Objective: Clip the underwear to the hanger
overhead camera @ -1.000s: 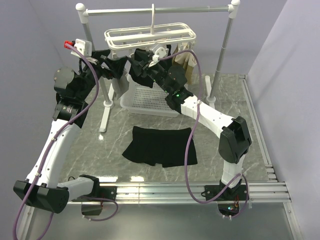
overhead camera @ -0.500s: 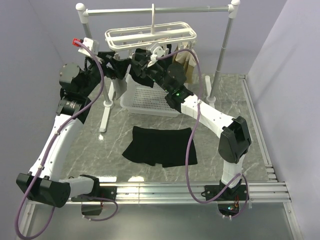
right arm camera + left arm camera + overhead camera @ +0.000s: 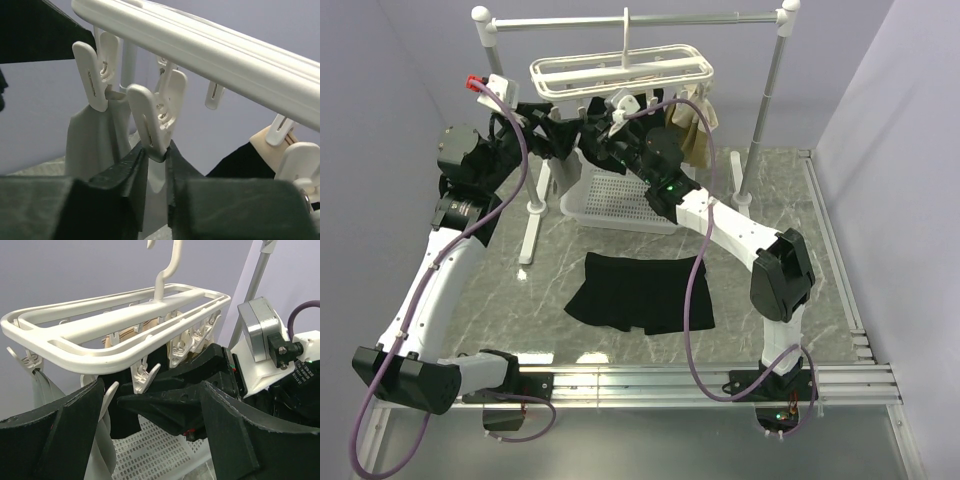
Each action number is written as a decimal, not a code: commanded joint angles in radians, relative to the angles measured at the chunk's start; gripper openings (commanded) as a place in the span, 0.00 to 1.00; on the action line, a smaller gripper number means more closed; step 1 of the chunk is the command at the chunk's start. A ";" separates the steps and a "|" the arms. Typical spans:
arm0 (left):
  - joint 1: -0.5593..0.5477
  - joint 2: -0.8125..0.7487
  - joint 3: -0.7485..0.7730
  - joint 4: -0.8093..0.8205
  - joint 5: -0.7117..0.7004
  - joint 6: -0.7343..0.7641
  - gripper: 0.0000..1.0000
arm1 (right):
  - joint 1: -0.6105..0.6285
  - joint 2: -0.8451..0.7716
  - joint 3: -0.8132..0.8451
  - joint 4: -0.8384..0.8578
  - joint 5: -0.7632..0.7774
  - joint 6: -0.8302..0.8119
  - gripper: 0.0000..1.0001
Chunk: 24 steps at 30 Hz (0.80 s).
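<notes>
left arm (image 3: 440,270): raised from the near left base, bent high at the elbow, its forearm turned rightward toward the hanger's left end
left tool (image 3: 152,390): fingers spread wide, nothing held between them
right arm (image 3: 740,230): folded at the elbow over the table's right side, its forearm stretched up and leftward above the white basket (image 3: 620,195)
right tool (image 3: 156,157): fingers drawn close, clamped on the lower end of a clip peg (image 3: 150,120)
underwear (image 3: 640,292): laid flat on the table (image 3: 520,300), near the basket, well apart from both tools
hanger (image 3: 620,70): hung by its hook from the rail stand (image 3: 650,18)
grey garment (image 3: 95,135): pinned by the neighbouring peg
</notes>
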 commanded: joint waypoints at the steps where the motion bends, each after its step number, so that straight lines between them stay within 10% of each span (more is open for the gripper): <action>1: 0.000 -0.004 0.052 0.003 0.027 0.014 0.83 | -0.006 -0.015 0.066 0.025 -0.013 0.015 0.16; 11: 0.008 -0.002 0.076 -0.025 0.010 -0.008 0.83 | -0.015 -0.059 0.049 0.001 -0.064 0.021 0.00; 15: 0.026 -0.001 0.087 -0.030 0.006 -0.034 0.83 | -0.015 -0.064 0.043 -0.021 -0.045 0.026 0.34; 24: 0.050 -0.002 0.076 -0.017 0.010 -0.047 0.85 | -0.015 -0.045 0.054 -0.011 -0.028 0.059 0.54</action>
